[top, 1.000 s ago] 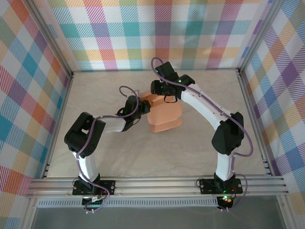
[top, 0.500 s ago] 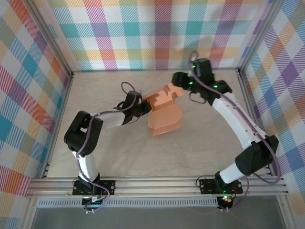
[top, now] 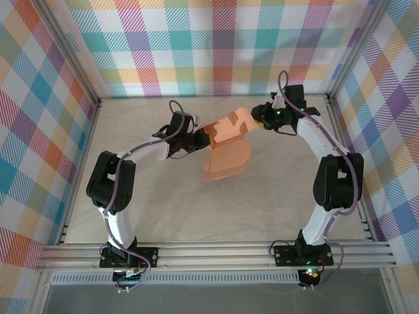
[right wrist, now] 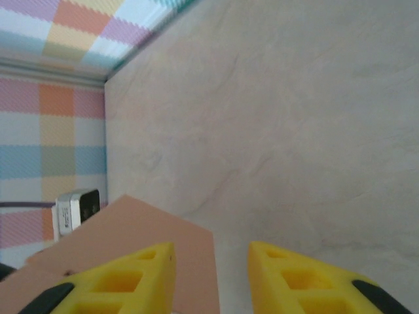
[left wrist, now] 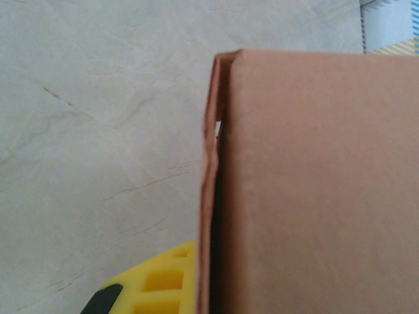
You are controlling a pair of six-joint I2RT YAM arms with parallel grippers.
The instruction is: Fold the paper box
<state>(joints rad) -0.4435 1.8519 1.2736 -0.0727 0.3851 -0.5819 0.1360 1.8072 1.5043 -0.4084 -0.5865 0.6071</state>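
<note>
Now we see paper box (top: pixel 226 149), long axis 12-to-6, pinched at 9 o'clock by left gripper (top: pixel 198 139); right gripper (top: pixel 256 118), jaws spread, just beside its 2 o'clock corner.

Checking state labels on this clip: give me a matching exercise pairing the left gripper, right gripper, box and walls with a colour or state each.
1. left gripper
2. right gripper
3. box
4. walls

A. plaid
B. jaws apart, nothing between them
C. salmon-orange
D. shut on the box's edge

Pairs: 1-D, 2-B, 3-C, 4-A
</note>
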